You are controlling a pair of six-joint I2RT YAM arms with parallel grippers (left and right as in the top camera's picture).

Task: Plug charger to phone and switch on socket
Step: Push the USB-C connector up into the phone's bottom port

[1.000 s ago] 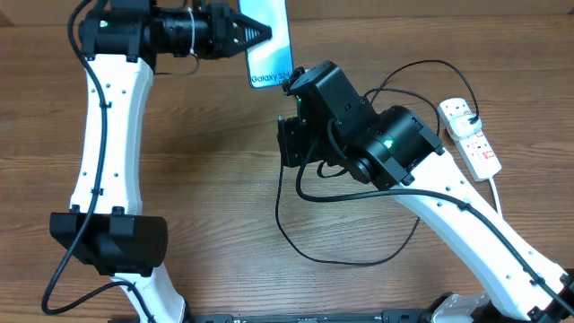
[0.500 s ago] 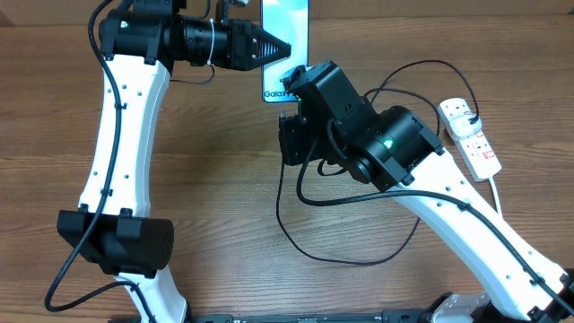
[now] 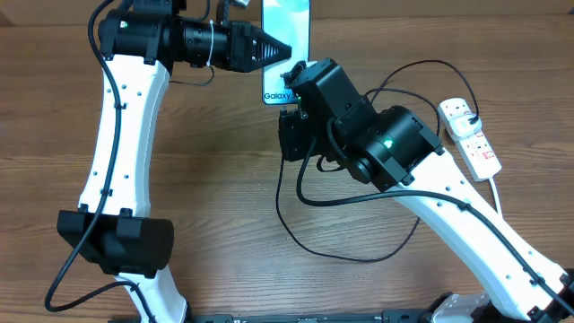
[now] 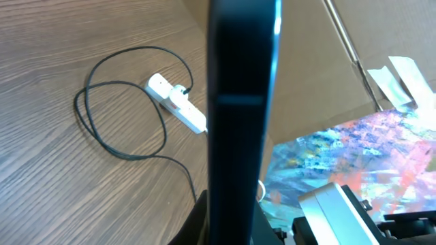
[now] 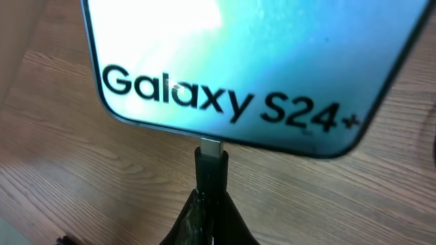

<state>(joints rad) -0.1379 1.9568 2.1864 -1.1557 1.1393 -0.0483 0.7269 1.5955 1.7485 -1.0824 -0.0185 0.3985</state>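
Note:
The phone (image 3: pixel 287 40), its teal screen lit and "Galaxy" printed near the lower short edge, is held above the far table by my left gripper (image 3: pixel 280 49), which is shut on its side. In the left wrist view the phone (image 4: pixel 242 122) shows edge-on as a dark bar. My right gripper (image 5: pixel 212 204) is shut on the charger's small plug tip (image 5: pixel 211 167), whose metal end meets the phone's (image 5: pixel 238 61) bottom edge. Whether it is seated I cannot tell. The charger cable (image 3: pixel 341 256) loops over the table to the socket (image 3: pixel 471 135) at the right.
The charger's white plug (image 3: pixel 468 119) sits in the socket's far outlet, and a thick white cord (image 3: pixel 496 193) runs off toward the front right. The left wrist view shows the socket (image 4: pixel 177 102) lying on the wood, with cardboard (image 4: pixel 320 88) and a colourful sheet (image 4: pixel 354 163) beyond the table edge.
My left arm carried the phone to the right, bringing its lower edge onto the plug tip in the right gripper. In the last half second almost nothing moved.

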